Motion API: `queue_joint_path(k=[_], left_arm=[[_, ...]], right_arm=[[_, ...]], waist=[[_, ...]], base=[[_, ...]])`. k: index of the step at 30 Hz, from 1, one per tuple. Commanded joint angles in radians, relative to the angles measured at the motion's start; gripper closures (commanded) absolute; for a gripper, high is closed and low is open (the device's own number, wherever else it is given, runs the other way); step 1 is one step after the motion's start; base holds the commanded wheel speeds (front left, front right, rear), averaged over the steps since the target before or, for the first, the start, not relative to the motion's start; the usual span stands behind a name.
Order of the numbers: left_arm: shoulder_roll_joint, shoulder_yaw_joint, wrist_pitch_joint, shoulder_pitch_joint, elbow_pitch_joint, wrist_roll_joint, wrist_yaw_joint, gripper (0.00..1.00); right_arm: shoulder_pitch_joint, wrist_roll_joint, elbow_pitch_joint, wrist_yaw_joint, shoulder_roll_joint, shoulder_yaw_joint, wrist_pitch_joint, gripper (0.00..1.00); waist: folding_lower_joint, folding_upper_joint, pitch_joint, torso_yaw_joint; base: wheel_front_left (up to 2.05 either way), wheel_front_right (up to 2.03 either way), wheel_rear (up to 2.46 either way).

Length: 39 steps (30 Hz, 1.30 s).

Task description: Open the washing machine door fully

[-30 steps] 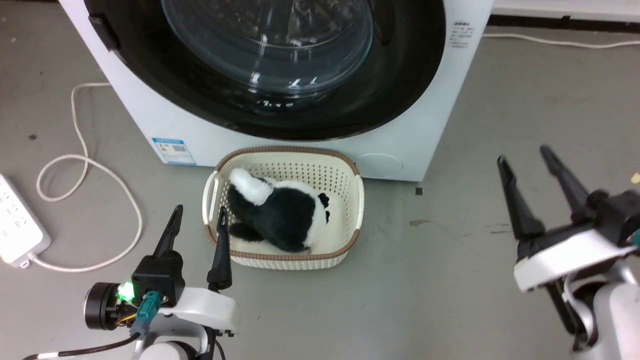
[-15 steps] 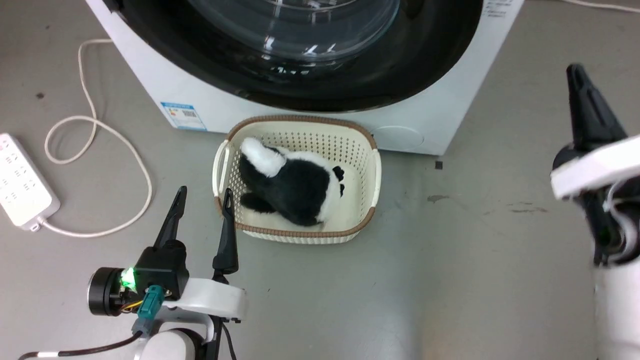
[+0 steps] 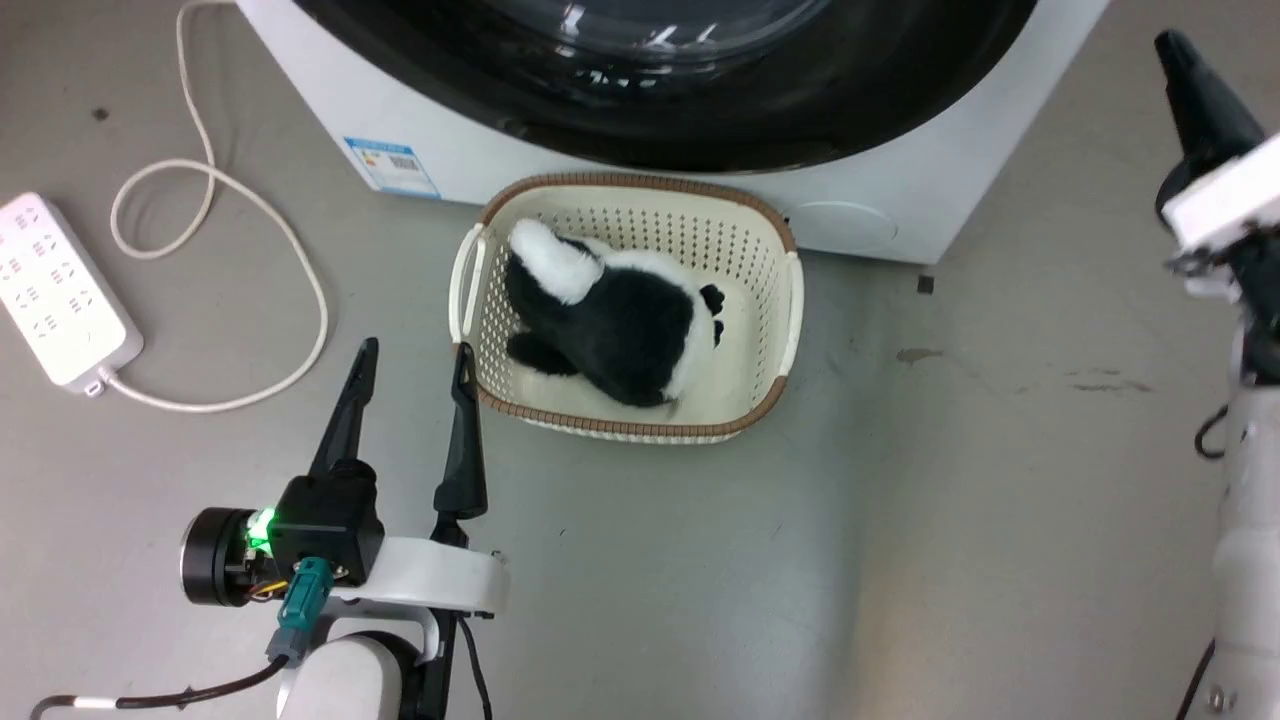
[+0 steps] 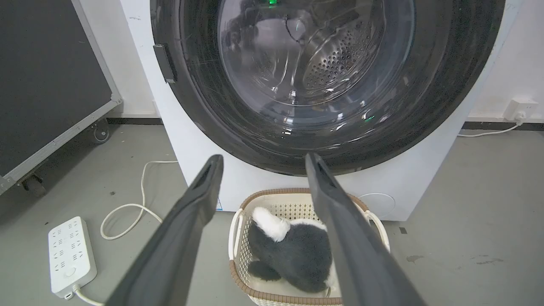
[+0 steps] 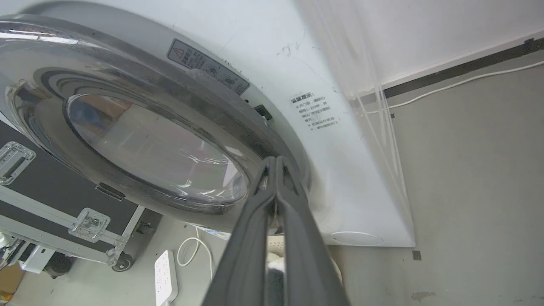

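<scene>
The washing machine [image 3: 930, 200] [image 4: 425, 178] [image 5: 340, 170] stands at the top of the head view. Its door [image 3: 850, 100] [image 4: 314, 63] [image 5: 148, 140], a glossy black disc with a clear bowl window, stands ajar from the white front. My left gripper [image 3: 415, 350] [image 4: 263, 158] is open and empty, held well above the floor, pointing at the door. My right gripper [image 3: 1180, 60] [image 5: 275, 159] is shut on nothing, raised at the far right. In the right wrist view its tips sit close by the door's rim; whether they touch it I cannot tell.
A cream basket [image 3: 790, 300] [image 4: 238, 238] holding a black-and-white plush toy [image 3: 620, 320] stands on the floor just before the machine. A white power strip [image 3: 60, 290] and its looping cord [image 3: 260, 230] lie at the left. A black wheeled case [image 4: 46, 76] [image 5: 51, 204] stands left of the machine.
The head camera has shifted, sliding the whole scene. My right gripper has shut and moved toward the upper right of the head view. The left gripper has stayed open in place.
</scene>
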Motion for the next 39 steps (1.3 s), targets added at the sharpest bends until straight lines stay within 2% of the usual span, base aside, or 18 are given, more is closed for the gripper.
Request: queue_joint_path(k=[1, 15, 22, 26, 27, 39], left_arm=[[0.001, -0.004, -0.012, -0.019, -0.007, -0.005, 0.009, 0.00], [0.001, -0.030, -0.039, -0.049, -0.016, -0.012, 0.026, 0.00], [0.001, -0.042, -0.054, -0.061, -0.021, -0.017, 0.036, 0.00], [0.001, -0.051, -0.062, -0.068, -0.024, -0.021, 0.042, 0.00], [0.001, -0.059, -0.068, -0.074, -0.027, -0.024, 0.047, 0.00], [0.001, -0.075, -0.093, -0.098, -0.035, -0.029, 0.066, 0.00]], right_arm=[[-0.067, 0.029, 0.039, 0.000, 0.007, -0.030, 0.038, 1.00], [-0.319, 0.061, 0.234, 0.000, -0.003, -0.175, 0.264, 1.00], [-0.448, 0.067, 0.321, -0.001, -0.006, -0.275, 0.355, 1.00], [-0.519, 0.060, 0.387, -0.001, -0.014, -0.337, 0.439, 1.00], [-0.567, 0.052, 0.409, -0.001, -0.017, -0.382, 0.478, 1.00], [-0.699, 0.033, 0.439, -0.001, 0.024, -0.548, 0.676, 1.00]], waist=[[-0.0002, -0.0001, 0.017, 0.009], [-0.0002, -0.0001, 0.083, 0.045], [-0.0002, -0.0001, 0.114, 0.066], [-0.0002, -0.0001, 0.131, 0.077], [-0.0002, -0.0001, 0.144, 0.085], [-0.0002, -0.0001, 0.180, 0.108]], base=[[0.00, 0.00, 0.00], [0.00, 0.00, 0.00], [0.00, 0.00, 0.00], [0.00, 0.00, 0.00], [0.00, 0.00, 0.00], [0.00, 0.00, 0.00]])
